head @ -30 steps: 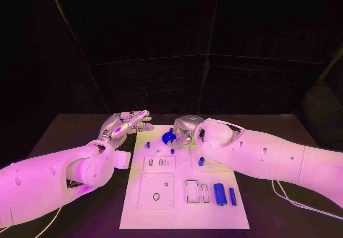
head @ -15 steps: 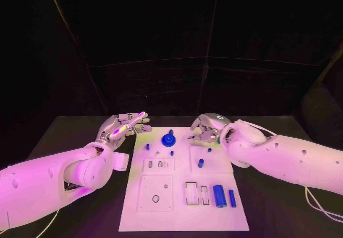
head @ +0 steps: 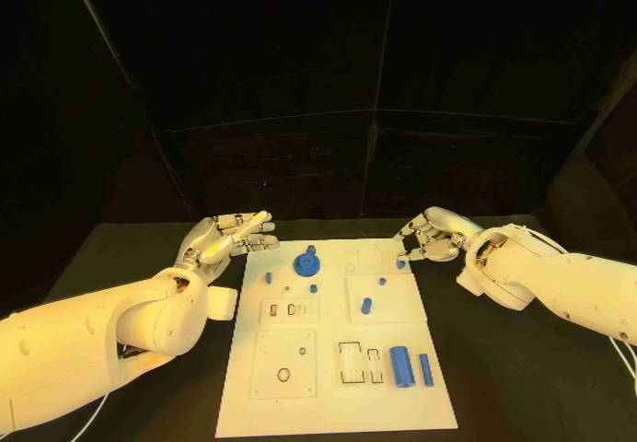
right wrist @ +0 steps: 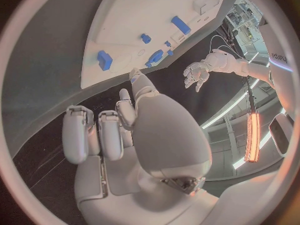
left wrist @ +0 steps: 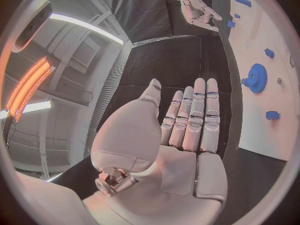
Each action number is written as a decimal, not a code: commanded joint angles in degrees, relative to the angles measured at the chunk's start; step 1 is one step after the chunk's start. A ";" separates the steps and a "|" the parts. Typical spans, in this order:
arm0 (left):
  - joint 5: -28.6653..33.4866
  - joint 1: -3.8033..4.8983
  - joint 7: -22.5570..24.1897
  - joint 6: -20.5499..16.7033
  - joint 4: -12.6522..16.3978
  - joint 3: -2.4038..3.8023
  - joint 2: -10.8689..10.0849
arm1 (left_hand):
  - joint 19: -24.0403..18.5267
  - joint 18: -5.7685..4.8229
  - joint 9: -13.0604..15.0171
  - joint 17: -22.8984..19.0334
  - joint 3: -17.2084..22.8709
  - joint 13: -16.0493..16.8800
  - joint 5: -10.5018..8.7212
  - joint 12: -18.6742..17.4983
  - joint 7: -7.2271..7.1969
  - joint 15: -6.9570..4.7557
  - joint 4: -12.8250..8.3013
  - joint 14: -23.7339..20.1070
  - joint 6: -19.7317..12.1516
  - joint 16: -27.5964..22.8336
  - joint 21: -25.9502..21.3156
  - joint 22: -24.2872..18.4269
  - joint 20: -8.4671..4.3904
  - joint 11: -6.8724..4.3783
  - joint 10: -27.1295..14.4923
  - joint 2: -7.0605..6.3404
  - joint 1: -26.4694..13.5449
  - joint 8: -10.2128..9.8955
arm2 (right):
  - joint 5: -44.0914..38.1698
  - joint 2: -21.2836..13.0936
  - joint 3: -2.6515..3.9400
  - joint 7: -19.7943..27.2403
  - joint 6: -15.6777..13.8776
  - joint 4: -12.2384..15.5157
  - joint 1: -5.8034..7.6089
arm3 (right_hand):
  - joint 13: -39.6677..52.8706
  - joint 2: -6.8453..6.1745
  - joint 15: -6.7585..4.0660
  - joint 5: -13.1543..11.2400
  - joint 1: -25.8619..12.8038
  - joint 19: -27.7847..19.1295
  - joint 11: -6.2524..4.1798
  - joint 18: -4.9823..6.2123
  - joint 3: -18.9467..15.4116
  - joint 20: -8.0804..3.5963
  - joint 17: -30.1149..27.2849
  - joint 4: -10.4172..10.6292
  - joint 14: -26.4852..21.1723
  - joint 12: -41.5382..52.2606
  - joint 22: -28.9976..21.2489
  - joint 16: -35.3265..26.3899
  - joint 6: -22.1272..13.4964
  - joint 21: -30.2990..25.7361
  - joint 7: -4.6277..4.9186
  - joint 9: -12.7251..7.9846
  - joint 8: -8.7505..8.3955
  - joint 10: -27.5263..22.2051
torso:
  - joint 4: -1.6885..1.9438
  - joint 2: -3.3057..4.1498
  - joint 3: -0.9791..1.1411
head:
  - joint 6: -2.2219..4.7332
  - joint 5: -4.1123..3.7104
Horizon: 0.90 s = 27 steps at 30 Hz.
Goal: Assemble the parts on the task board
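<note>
While the left hand (head: 228,236) hovers beside the task board's (head: 332,387) far left corner, fingers straight, close together, holding nothing, the right hand (head: 430,236) sits off the far right corner with fingers curled inward, empty. Between them, a blue gear (head: 308,265) rests on the board; 2 blue cylinders (head: 411,368) lie near its right edge.

no readable text or labels

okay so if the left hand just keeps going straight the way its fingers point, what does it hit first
Probably the right hand. The left hand is open beside the task board, fingers aimed along its far edge towards the right. The right hand is on that line; the blue gear lies off to the side.
</note>
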 commanded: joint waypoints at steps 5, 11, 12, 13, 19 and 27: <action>-0.27 0.04 0.37 0.92 -0.75 0.02 0.52 | 0.40 0.84 0.01 0.08 0.00 0.06 -0.22 -0.02 -0.04 0.06 -0.44 0.45 0.53 -0.24 -0.39 -0.07 -0.18 -0.02 0.57 0.58 0.09 -0.22 | 2.49 0.19 -0.01 4.93 2.32 -2.91 -0.51 | -0.83 -0.05 -0.10 -0.21 0.44 -0.73 0.34 -0.15 0.03 0.11 2.65 -0.83 3.55 -1.09 2.07 -0.42 -2.06 -0.50 0.58 -0.28 -0.53 -0.85 | -0.17 0.10 0.33 | -0.27 0.09; -0.28 -0.03 0.34 0.97 -1.35 0.01 0.81 | 0.41 0.84 0.01 0.08 0.00 0.06 -0.22 -0.02 -0.04 0.06 -0.45 0.45 0.53 -0.24 -0.39 -0.07 -0.18 -0.03 0.58 0.58 0.09 -0.22 | 1.13 0.96 -0.01 4.85 3.02 -4.61 -1.22 | -1.41 -0.06 0.09 -0.60 0.23 -0.88 0.55 -0.11 -0.03 0.29 2.59 -1.09 3.53 -1.73 1.88 -0.47 -3.27 -0.60 0.80 -0.29 -0.53 -1.29 | -0.17 0.12 0.47 | -0.41 0.32; -0.28 -0.03 0.34 0.98 -1.42 0.01 0.85 | 0.41 0.84 0.01 0.08 0.00 0.06 -0.22 -0.02 -0.04 0.06 -0.45 0.45 0.53 -0.24 -0.39 -0.07 -0.18 -0.03 0.58 0.58 0.09 -0.22 | 0.98 1.09 -0.01 4.80 3.20 -4.81 -1.31 | -1.43 -0.06 0.10 -0.61 0.22 -0.89 0.56 -0.11 -0.03 0.29 2.59 -1.10 3.53 -1.75 1.87 -0.47 -3.29 -0.60 0.81 -0.29 -0.53 -1.31 | -0.12 0.13 0.42 | -0.45 0.28; -0.28 -0.04 0.33 1.00 -1.49 0.01 0.89 | 0.41 0.84 0.01 0.08 0.00 0.06 -0.22 -0.02 -0.04 0.06 -0.45 0.45 0.53 -0.24 -0.39 -0.07 -0.18 -0.03 0.58 0.58 0.09 -0.22 | 0.78 1.24 -0.02 4.71 3.44 -5.05 -1.43 | -1.43 -0.06 0.10 -0.61 0.22 -0.89 0.56 -0.11 -0.03 0.29 2.59 -1.10 3.53 -1.75 1.87 -0.47 -3.29 -0.60 0.81 -0.29 -0.53 -1.31 | -0.10 0.14 0.42 | -0.47 0.28; -0.28 -0.08 0.30 1.03 -1.83 0.01 1.03 | 0.42 0.84 0.00 0.09 0.00 0.05 -0.22 -0.03 -0.05 0.06 -0.48 0.46 0.54 -0.26 -0.41 -0.07 -0.19 -0.03 0.58 0.59 0.11 -0.23 | -0.09 1.86 -0.01 4.37 4.50 -5.98 -2.23 | -1.60 -0.05 0.16 -0.73 0.03 -0.93 0.62 -0.09 -0.09 0.35 2.57 -1.11 3.52 -1.94 1.81 -0.49 -3.62 -0.63 0.87 -0.28 -0.51 -1.45 | -0.21 0.07 0.31 | -0.73 0.52; -0.28 -0.09 0.31 1.03 -2.00 0.01 1.04 | 0.43 0.84 0.00 0.10 0.01 0.05 -0.22 -0.06 -0.04 0.06 -0.52 0.46 0.54 -0.29 -0.43 -0.08 -0.19 -0.03 0.58 0.60 0.13 -0.25 | -0.40 2.56 -0.01 4.08 4.35 -6.79 -2.65 | -1.31 0.27 0.21 -0.79 -0.30 -0.89 0.66 -0.10 -0.05 0.41 2.72 -0.98 3.55 -1.64 1.86 -0.43 -3.64 -0.62 0.90 -0.21 -0.36 -1.23 | -0.15 0.06 0.27 | -0.77 0.45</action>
